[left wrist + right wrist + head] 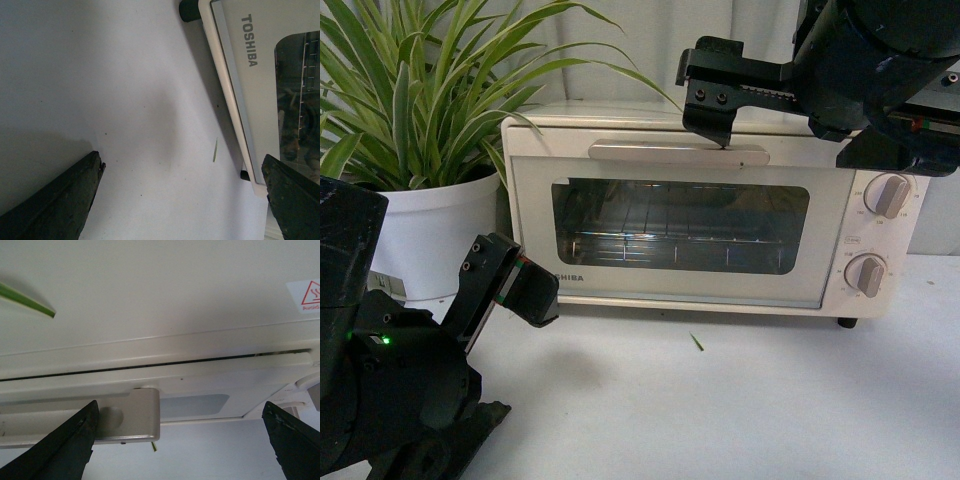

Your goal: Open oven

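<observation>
ovens: one, the toshiba toaster oven (700, 290), standing on the white table (740, 410)
oven facing: glass door towards me, closed; long axis runs left to right
handles: one bar handle (678, 152) along the door's top edge, parallel to the oven's long axis
knobs: two, upper knob (890, 195) and lower knob (868, 273), stacked at the oven's right end
racks: one wire rack (680, 240) behind the glass
plants: one spider plant (420, 90) in a white pot (430, 235), just beside the oven's left wall
scraps: one green leaf bit (697, 342) in front of the oven
my right gripper (720, 128): above the oven's handle, fingers spread wide, grasping nothing
my left gripper (525, 290): low, at the oven's front left corner, fingers released, empty
</observation>
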Robot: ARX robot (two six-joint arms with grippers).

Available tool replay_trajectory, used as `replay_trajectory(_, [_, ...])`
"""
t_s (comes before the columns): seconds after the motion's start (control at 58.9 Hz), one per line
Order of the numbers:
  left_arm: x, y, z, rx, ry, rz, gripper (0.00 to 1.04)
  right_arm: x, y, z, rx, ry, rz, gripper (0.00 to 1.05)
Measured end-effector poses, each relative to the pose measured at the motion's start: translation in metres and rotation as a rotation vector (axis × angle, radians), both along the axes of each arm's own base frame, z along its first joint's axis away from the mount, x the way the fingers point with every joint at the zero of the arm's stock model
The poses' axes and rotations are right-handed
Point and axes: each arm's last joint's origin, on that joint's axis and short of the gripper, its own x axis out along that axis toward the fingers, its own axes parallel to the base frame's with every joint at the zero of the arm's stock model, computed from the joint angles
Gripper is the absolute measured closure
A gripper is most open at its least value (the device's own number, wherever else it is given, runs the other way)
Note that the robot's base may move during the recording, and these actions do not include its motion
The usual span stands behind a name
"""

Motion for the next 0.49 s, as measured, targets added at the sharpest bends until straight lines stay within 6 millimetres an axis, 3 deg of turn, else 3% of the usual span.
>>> replay_trajectory(0.492, [0.0, 0.0, 0.0, -0.002, 0.0, 0.004, 0.07, -0.035, -0.006, -0.029, 0.034, 0.012, 0.116, 0.09])
